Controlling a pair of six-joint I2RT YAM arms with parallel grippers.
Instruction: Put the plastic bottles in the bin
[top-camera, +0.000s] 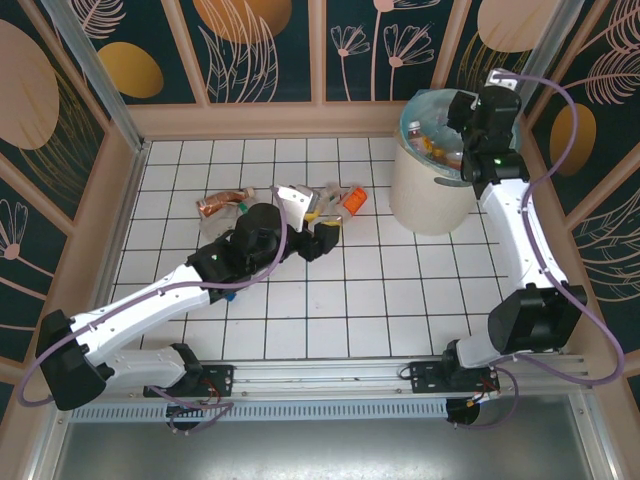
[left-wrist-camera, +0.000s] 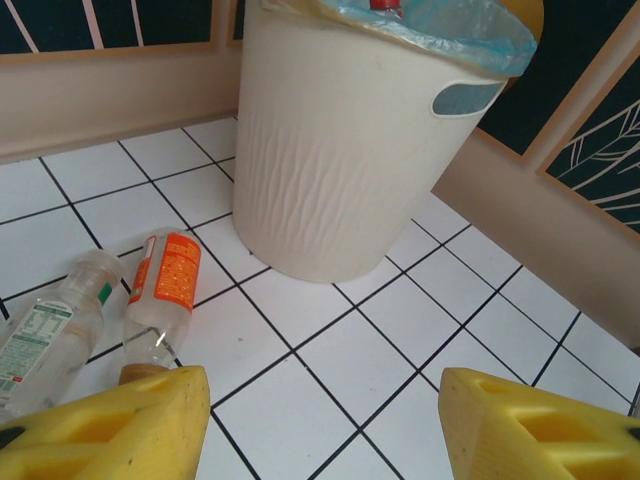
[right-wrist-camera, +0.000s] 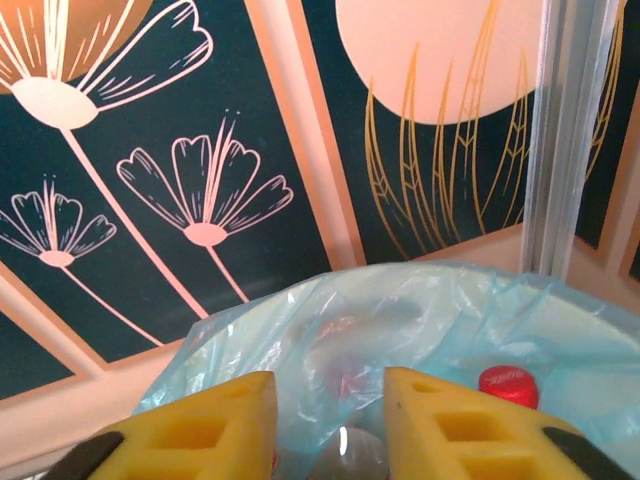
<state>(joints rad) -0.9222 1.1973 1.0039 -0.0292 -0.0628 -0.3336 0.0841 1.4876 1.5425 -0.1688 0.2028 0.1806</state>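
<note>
Table (top-camera: 330, 310) is carrying everything. Bin (top-camera: 430, 195) is standing at the far right of it, and its bag (right-wrist-camera: 420, 310) is folding over the rim. It is already holding several bottles, and a red cap (right-wrist-camera: 505, 385) is showing inside.

Right tool (right-wrist-camera: 325, 390) is hanging over the bin mouth with its fingers a little apart. A clear shape is sitting low between them. Can't tell if it is being gripped or just lying in the bag.

Left tool (top-camera: 325, 238) is hovering high over mid-table, released, with nothing between its fingers. It is pointing toward the bin across bare tiles.

Loose bottles are lying in a cluster just beyond and beside the left tool. There is an orange-label bottle (left-wrist-camera: 165, 285) on its side, with a green-label bottle (left-wrist-camera: 50, 335) touching or just beside it, both just beyond the tool. A copper-coloured bottle (top-camera: 222, 203) is lying further left.

Step in hand, as judged: the right arm is on the drop over the bin and the left is lining up a pick. Task is looking partly done, with a few bottles left on the table.

Next move: the left tool is needing to swing farther out and slightly right onto the orange-label bottle, straddle its body across the narrow side, and clench. The crushed plastic is likely slippery and may squirt out.
</note>
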